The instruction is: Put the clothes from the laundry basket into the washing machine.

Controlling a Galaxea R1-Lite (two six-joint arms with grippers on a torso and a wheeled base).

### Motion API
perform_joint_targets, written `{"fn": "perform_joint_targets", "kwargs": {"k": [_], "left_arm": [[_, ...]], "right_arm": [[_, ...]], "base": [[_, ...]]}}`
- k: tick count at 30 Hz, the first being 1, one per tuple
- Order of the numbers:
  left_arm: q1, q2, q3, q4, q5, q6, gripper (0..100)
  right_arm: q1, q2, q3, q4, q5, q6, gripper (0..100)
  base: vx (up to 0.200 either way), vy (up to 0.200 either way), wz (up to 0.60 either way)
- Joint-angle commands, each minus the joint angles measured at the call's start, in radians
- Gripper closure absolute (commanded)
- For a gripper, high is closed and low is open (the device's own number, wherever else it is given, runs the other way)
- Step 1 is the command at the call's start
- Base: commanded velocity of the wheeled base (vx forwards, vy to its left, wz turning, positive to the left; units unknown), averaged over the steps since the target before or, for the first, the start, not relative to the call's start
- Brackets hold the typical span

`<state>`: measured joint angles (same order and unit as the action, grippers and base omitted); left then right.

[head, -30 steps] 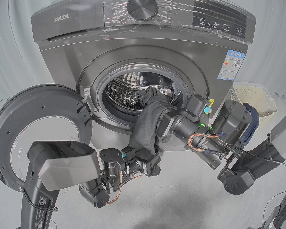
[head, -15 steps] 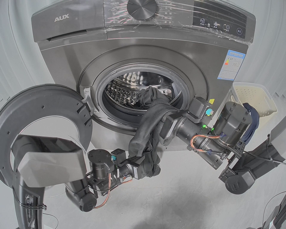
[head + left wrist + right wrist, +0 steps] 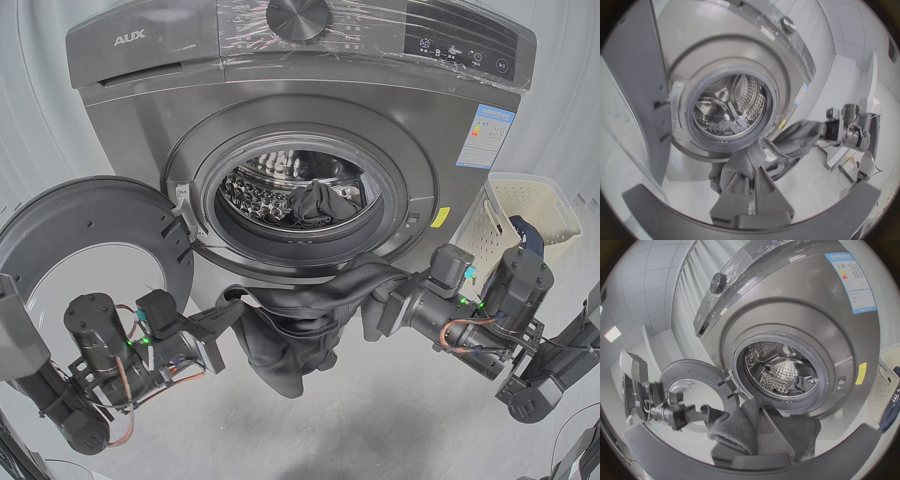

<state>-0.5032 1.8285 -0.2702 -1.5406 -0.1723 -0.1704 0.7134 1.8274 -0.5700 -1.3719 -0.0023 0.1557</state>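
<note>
Left gripper (image 3: pixel 751 171): seen at the lower left of the head view, pinched narrow on one edge of the dark garment (image 3: pixel 294 312), with fabric caught between the fingers.
Right gripper (image 3: pixel 375 294): placed right of centre, clamped on the garment's other end; its fingers are largely hidden under draped cloth.
Dark garment: stretched between both grippers, its middle sagging toward the floor; it is held outside the washing machine (image 3: pixel 300 100), below the opening.
Door (image 3: pixel 94 219): swung open at the left.
Drum (image 3: pixel 262 187): a second garment (image 3: pixel 319 201) is seen lying inside, toward the right.
Laundry basket (image 3: pixel 537 206): set at the right edge beside the machine, partly hidden by the right arm; a blue cloth (image 3: pixel 528 228) is hung over its rim; its contents cannot be made out.
</note>
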Motion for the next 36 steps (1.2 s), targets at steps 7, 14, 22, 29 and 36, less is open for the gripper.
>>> {"fn": "perform_joint_targets", "kwargs": {"k": [7, 14, 22, 29, 36], "left_arm": [[0.15, -0.25, -0.009, 0.008, -0.084, 0.002, 100], [0.152, -0.242, -0.075, 0.001, -0.108, -0.003, 100], [0.143, -0.19, -0.175, 0.007, -0.139, -0.014, 100], [0.144, -0.192, -0.182, 0.007, -0.134, -0.014, 100], [0.127, -0.193, -0.182, 0.008, -0.127, -0.012, 100]], "right_arm": [[-0.15, -0.126, 0.163, -0.092, 0.076, 0.015, 100], [-0.164, -0.119, 0.15, -0.095, 0.082, 0.019, 100], [-0.169, -0.103, 0.116, -0.15, 0.061, 0.015, 100], [-0.169, -0.094, 0.067, -0.151, 0.01, 0.013, 100], [-0.183, -0.109, 0.061, -0.145, -0.022, 0.007, 100]], "base": [[0.0, 0.0, 0.0], [0.0, 0.0, 0.0], [0.0, 0.0, 0.0], [0.0, 0.0, 0.0], [0.0, 0.0, 0.0]]}}
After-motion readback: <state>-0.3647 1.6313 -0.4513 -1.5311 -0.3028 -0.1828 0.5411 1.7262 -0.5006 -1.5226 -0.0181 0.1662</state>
